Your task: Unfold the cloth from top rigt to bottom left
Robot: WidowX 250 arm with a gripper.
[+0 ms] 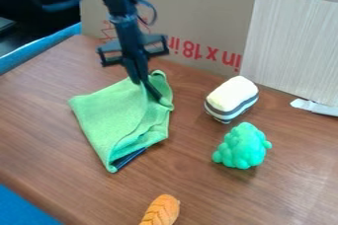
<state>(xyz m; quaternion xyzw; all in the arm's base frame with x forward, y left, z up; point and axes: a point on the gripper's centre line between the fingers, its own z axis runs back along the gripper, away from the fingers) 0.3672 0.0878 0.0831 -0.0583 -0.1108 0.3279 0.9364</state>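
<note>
Working the top-right corner seems the current step: the gripper is at that part of the green cloth on the worktop, whether pinching I can't tell; next, drawing it bottom-left, or further that way if already begun.

Black robot arm, slim jointed segments, looping dark cable (rather untidy), angular black claw

The green cloth lies partly folded on the table, a corner at the jaws, whether held I can't tell.
</note>
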